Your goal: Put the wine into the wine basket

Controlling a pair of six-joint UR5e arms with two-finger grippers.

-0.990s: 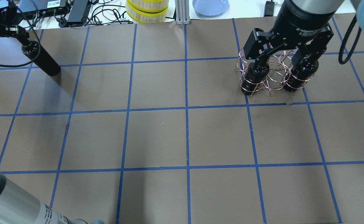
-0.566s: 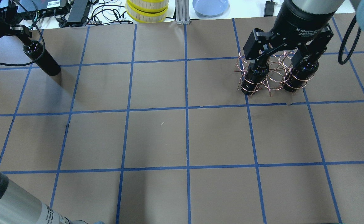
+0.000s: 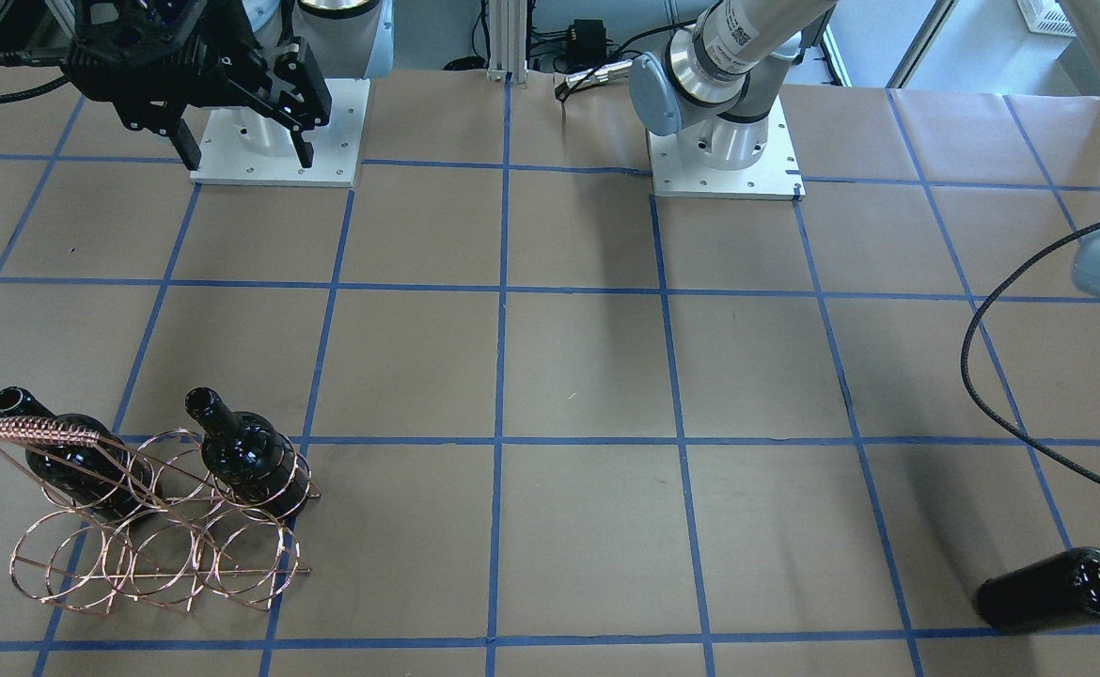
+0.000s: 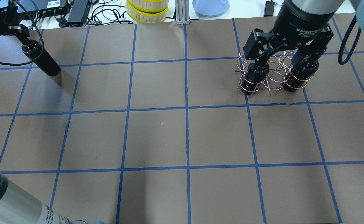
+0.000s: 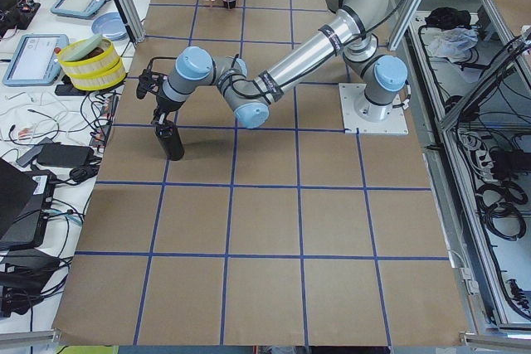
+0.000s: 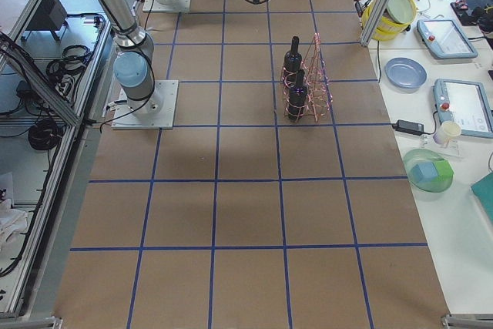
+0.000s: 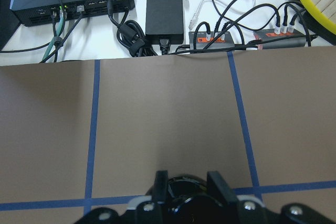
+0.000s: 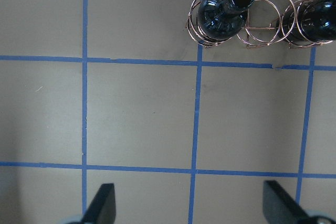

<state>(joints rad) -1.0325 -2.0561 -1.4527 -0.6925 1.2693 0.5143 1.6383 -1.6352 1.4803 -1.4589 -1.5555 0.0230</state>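
Observation:
My left gripper (image 4: 22, 36) is shut on the neck of a glossy black wine bottle (image 4: 43, 62) that stands upright at the table's far left; the left wrist view shows its fingers (image 7: 161, 182) either side of the bottle top. The bottle also shows in the front view (image 3: 1053, 590) and the left view (image 5: 171, 140). The copper wire wine basket (image 4: 272, 79) stands at the far right and holds two more bottles (image 3: 61, 461) (image 3: 247, 456) in its outer slots, with the middle slot free. My right gripper (image 8: 191, 205) is open and empty, high above the table near the basket (image 8: 262, 9).
A yellow-rimmed stack (image 4: 146, 11), a blue plate (image 4: 210, 6) and boxes with cables (image 7: 157, 9) lie past the far edge. Both arm bases (image 3: 273, 141) (image 3: 724, 150) sit on the robot's side. A black cable (image 3: 982, 376) hangs by the left arm.
The left gripper and its bottle have shifted only very slightly. The right gripper and the basket have not moved.

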